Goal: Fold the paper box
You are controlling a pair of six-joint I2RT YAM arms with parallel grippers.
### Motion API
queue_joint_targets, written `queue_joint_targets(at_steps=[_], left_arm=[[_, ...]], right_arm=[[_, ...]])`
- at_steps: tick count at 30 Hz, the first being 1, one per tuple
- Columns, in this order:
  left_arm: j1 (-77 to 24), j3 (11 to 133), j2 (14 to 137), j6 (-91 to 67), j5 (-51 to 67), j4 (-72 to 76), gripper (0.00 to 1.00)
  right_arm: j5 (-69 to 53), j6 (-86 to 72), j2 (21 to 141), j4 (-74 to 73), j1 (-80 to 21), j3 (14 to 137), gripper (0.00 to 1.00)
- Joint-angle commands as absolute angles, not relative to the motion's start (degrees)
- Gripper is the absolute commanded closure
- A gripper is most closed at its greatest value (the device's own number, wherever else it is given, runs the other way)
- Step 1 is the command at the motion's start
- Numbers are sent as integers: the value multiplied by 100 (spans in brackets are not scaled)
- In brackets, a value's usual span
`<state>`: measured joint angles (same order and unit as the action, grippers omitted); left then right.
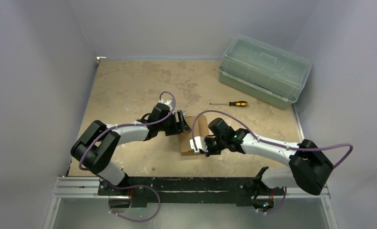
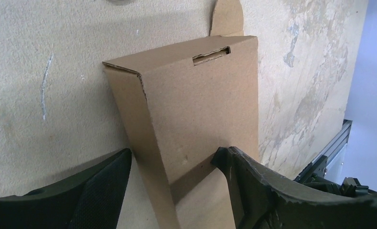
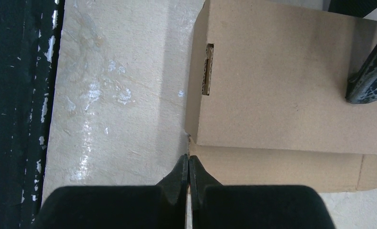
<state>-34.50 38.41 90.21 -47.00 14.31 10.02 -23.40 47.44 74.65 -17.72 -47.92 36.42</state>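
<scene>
Jaws of the left gripper are spread open astride the paper box; those of the right gripper are pressed shut just beside its corner.

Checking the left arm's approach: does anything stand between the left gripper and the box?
Nothing visible does. The open left gripper straddles one end of the box, with one finger over its top panel and the other beside its side wall. The shut right gripper sits at the opposite end, its tips at the edge of the flap.
</scene>
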Motion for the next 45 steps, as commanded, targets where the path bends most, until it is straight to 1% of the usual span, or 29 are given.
queue_joint_targets(at_steps=[1,13,19,26,31,36,38,40,45], left_arm=[[-3417,3703,9023,-4859,1305,673,30],[-3419,3590,8902,-5189,1388,910,29],[-3419,3505,8594,-5288,1595,1229,29],[-3419,3541,8195,-5078,1564,953,25],[-3418,3358,7921,-4984,1547,865,25],[-3419,2855,7502,-4827,1656,1062,27],[-3426,2601,7381,-4978,1757,1373,31],[-3456,2402,7282,-5156,1850,1701,33],[-3666,2448,7238,-5321,1658,1771,34]], right_arm=[[-2314,4646,7268,-1549,-4764,3819,100],[-2252,4677,7225,-1511,-4764,3817,100],[-2185,4785,7296,-1562,-4764,3805,100],[-2143,4865,7361,-1586,-4764,3797,100],[-2145,4876,7374,-1591,-4764,3791,100],[-2160,4887,7382,-1591,-4764,3788,100],[-2177,4891,7398,-1591,-4764,3786,100],[-2180,4895,7422,-1591,-4764,3788,100],[-2197,4889,7419,-1600,-4764,3800,100]])
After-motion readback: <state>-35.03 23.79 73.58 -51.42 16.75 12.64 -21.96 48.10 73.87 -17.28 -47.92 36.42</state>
